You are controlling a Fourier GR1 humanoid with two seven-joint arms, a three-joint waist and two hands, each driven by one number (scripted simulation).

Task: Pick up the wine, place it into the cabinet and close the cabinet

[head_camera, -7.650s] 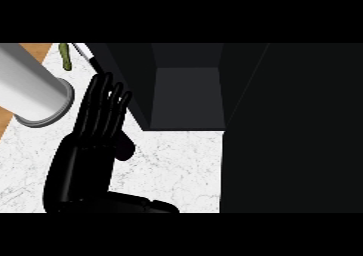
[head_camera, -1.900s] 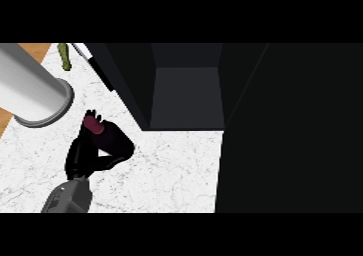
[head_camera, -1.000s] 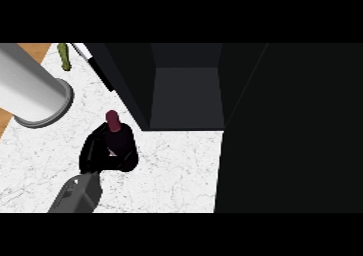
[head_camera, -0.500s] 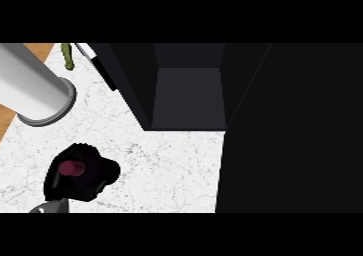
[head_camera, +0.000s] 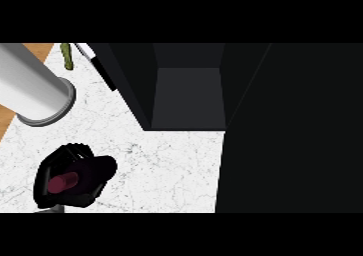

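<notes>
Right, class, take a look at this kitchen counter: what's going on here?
The robot's left hand is curled round the wine bottle, which shows from above as a dark red round. It is over the white counter, near the view's lower left. The dark cabinet stands open further back and to the right, and the wine is not yet inside it. A grey cylinder stands at the upper left. The right hand is out of view.

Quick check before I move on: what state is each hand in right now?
Left hand: closed, fingers curled round the wine.
Right hand: not in view.
</notes>
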